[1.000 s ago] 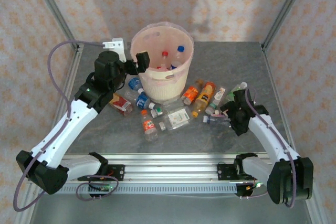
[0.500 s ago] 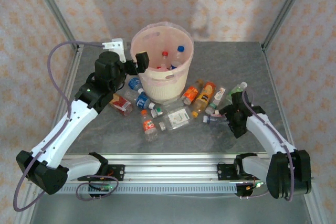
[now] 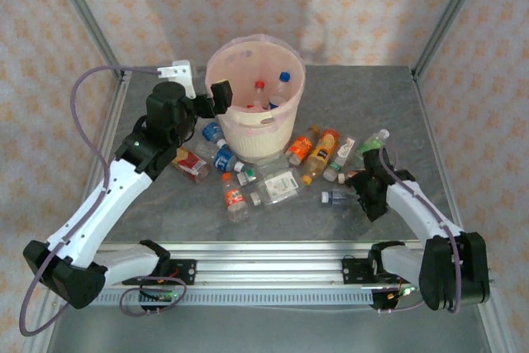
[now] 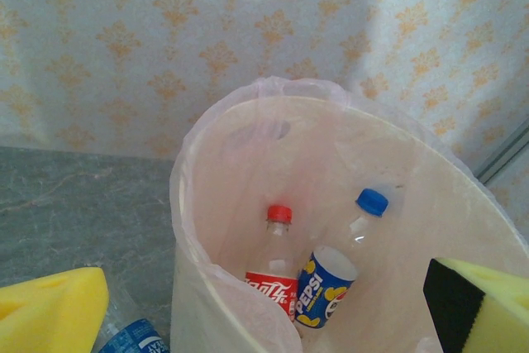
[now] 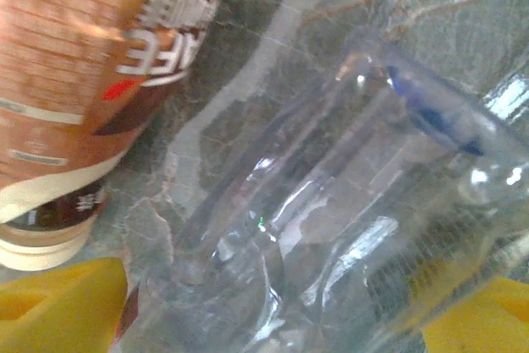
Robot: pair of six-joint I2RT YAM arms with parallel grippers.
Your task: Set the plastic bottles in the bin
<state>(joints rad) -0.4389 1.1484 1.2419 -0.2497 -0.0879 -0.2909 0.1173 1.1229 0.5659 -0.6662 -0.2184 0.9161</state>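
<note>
Bottle, clear, lies near right edge of worktop, between my right fingers; can't tell if gripped. I'd squeeze mid-body, gently. Left fingers spread, empty, over bin.

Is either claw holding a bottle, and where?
Left gripper: open, holding nothing. Right gripper straddles the clear bottle at its body; whether it grips cannot be told.
</note>
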